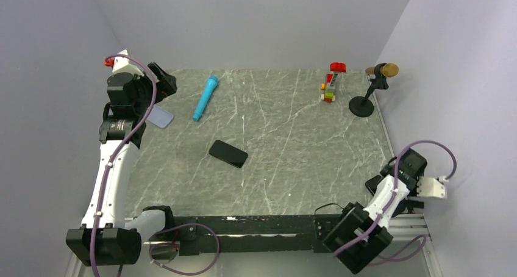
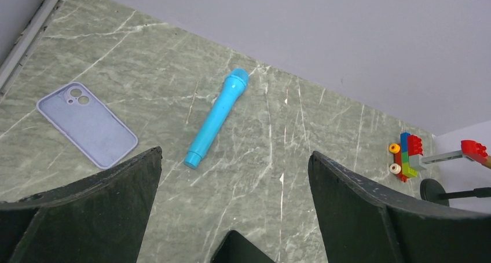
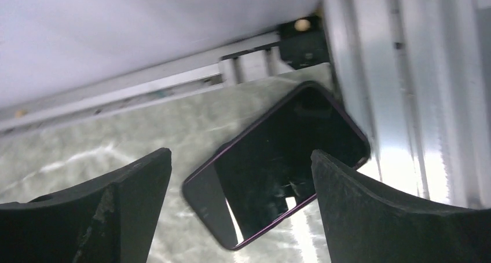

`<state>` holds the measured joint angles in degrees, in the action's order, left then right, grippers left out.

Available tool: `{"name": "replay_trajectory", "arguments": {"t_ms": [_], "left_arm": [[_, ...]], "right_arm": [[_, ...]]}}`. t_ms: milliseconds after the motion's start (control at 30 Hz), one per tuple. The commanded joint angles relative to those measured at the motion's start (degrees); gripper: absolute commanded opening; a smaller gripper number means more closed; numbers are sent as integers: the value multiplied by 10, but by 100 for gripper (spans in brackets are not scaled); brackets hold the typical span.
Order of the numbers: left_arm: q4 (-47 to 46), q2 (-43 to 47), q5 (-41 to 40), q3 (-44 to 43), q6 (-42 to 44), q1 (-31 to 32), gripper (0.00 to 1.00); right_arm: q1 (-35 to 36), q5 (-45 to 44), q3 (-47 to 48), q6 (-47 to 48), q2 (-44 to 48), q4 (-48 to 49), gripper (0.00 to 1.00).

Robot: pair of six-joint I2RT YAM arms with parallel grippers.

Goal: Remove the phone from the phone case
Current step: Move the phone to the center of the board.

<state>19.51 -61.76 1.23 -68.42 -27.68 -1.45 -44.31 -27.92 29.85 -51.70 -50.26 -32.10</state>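
Phone case (image 2: pixel 87 124) lies empty, flat on bench (image 1: pixel 292 124) at far left, beside left hand (image 2: pixel 234 153), fingers (image 2: pixel 87 216) wide apart, gripping nothing. Right hand (image 3: pixel 241 153), fingers also apart, hovers over black phone (image 3: pixel 278 164) at near right edge. Separation looks done, so neither hand needs grip.
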Motion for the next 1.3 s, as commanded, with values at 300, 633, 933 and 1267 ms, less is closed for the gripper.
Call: {"name": "replay_trajectory", "arguments": {"t_ms": [300,633,933,1267], "left_arm": [[-27,3,9,4,8,11,99],[-28,5,14,4,7,11,99],[-30,3,20,6,5,11,99],[-30,5,20,6,6,11,99]], "right_arm": [[-209,141,-66,68,-11,120,99],[-221,182,-80,86,-17,158,99],[-222,100,-60,62,-24,106,100],[-222,130,-71,76,-28,126,100]]}}
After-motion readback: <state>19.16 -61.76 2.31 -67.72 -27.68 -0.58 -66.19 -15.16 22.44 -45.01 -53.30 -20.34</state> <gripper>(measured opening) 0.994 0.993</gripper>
